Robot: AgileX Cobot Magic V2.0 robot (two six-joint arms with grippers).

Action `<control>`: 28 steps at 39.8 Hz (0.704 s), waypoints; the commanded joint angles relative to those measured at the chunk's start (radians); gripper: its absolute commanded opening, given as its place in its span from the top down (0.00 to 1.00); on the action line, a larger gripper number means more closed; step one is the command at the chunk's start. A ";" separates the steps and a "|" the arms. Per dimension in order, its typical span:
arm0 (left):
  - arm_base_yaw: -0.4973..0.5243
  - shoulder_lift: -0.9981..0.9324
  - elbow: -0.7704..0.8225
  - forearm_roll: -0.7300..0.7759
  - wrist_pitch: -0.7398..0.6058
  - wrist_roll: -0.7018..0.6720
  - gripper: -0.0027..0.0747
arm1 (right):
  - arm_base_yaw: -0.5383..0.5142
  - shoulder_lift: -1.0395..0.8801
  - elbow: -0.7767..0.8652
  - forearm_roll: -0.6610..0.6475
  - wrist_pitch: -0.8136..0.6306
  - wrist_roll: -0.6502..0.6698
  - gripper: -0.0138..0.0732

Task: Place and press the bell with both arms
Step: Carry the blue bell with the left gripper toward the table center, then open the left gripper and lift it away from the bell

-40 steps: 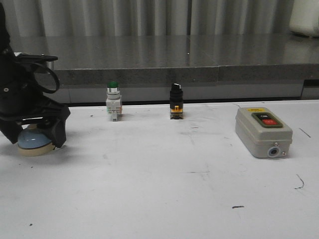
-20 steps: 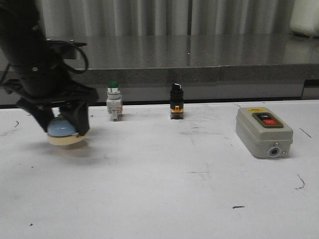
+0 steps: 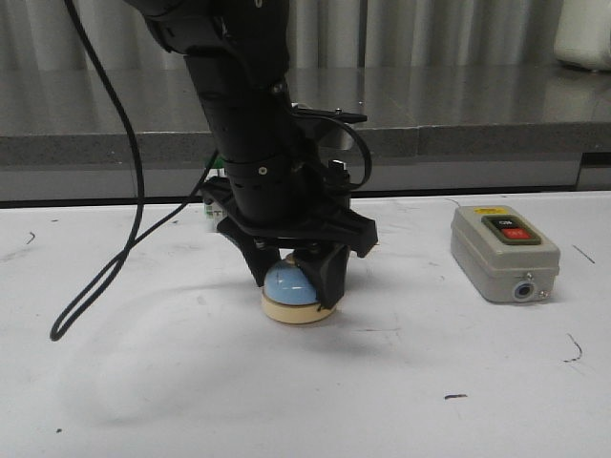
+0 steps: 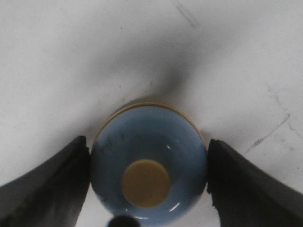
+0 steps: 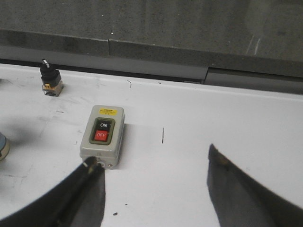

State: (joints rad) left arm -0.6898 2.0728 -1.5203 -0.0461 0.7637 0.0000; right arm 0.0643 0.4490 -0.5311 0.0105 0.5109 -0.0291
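Front view: my left pincer (image 3: 298, 277) clasped the bell (image 3: 291, 291) at mid-table (image 3: 430, 382), apparently set down, unreleased; my right pincer (image 5: 154, 189) gaped idle, pressing still undone.

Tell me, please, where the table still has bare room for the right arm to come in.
The bare stretch of table between the bell and the grey switch box is open, as is the near strip in front of both. It is crowded around the bell, where the left tool grips it.
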 commanded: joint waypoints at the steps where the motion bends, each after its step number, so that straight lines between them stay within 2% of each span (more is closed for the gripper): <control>1: -0.005 -0.056 -0.033 0.000 -0.001 -0.009 0.38 | -0.005 0.012 -0.033 -0.011 -0.069 0.000 0.28; 6: -0.005 -0.056 -0.033 0.000 0.001 -0.009 0.27 | -0.005 0.012 -0.033 -0.011 -0.069 0.000 0.28; 10: -0.005 -0.067 -0.033 0.000 0.002 -0.009 0.27 | -0.005 0.012 -0.033 -0.011 -0.069 0.000 0.28; 15: 0.004 -0.185 -0.007 -0.002 0.017 -0.040 0.27 | -0.005 0.012 -0.033 -0.011 -0.069 0.000 0.28; 21: 0.028 -0.479 0.189 -0.006 -0.069 -0.043 0.27 | -0.005 0.012 -0.033 -0.011 -0.069 0.000 0.28; 28: 0.127 -0.807 0.439 -0.017 -0.114 -0.063 0.27 | -0.005 0.012 -0.033 -0.011 -0.069 0.000 0.28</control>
State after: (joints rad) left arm -0.5869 1.3857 -1.1164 -0.0503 0.7104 -0.0473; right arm 0.0643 0.4490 -0.5311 0.0105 0.5109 -0.0291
